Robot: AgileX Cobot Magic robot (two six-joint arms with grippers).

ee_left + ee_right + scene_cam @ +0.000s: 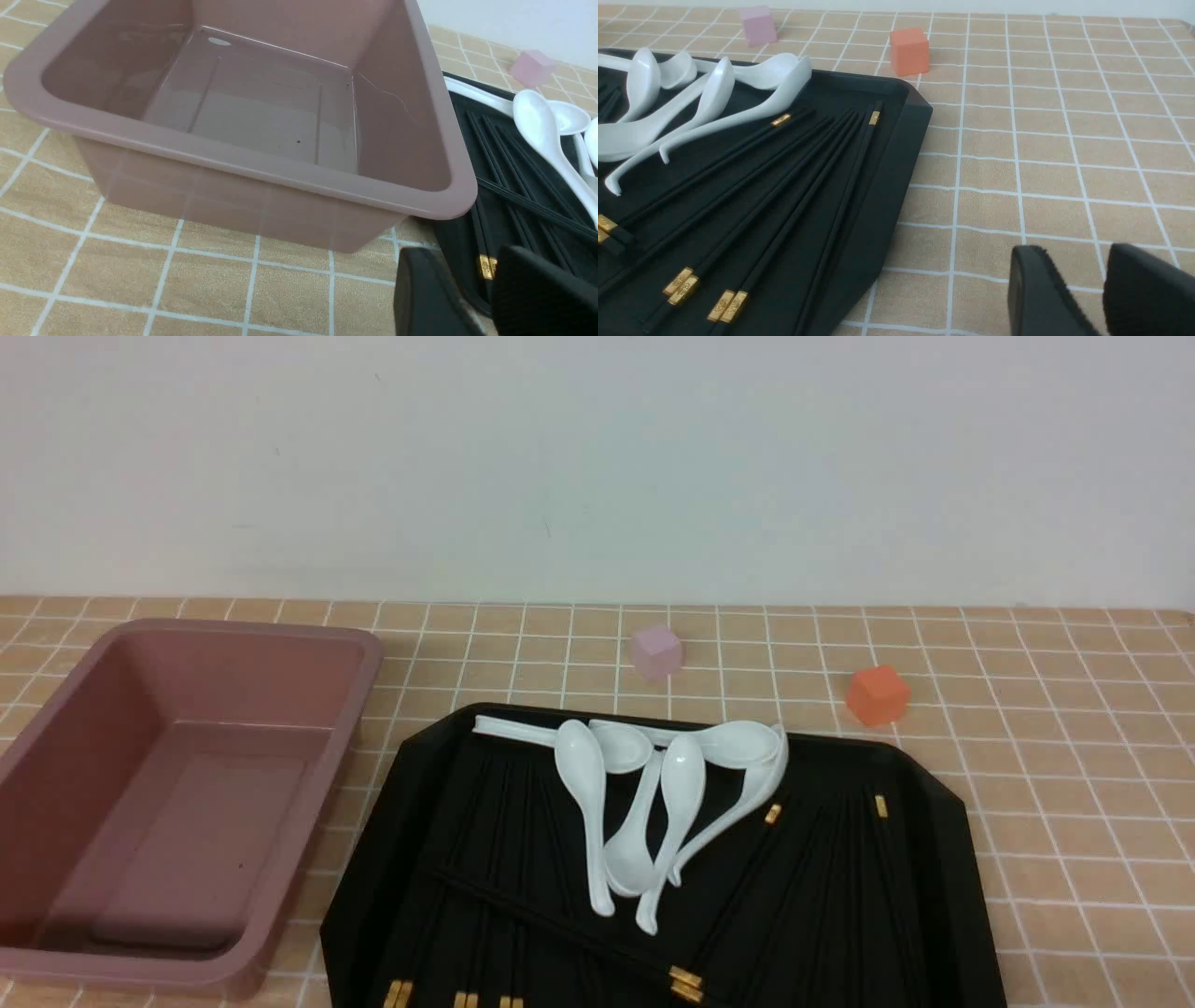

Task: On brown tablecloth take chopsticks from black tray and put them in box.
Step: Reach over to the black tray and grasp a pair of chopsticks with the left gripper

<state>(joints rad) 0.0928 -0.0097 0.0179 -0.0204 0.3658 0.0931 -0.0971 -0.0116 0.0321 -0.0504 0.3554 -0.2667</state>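
Several black chopsticks with gold bands lie in the black tray on the brown tablecloth. The pink box stands empty to the tray's left. Neither gripper shows in the front view. In the left wrist view my left gripper is open and empty, raised in front of the tray's near-left corner beside the box, with a chopstick's gold band well beyond its fingers. In the right wrist view my right gripper is open and empty over bare cloth, right of the tray and its chopsticks.
Several white ceramic spoons lie piled across the far middle of the tray, over some chopsticks. A small pink cube and an orange cube sit on the cloth behind the tray. A white wall stands behind the table.
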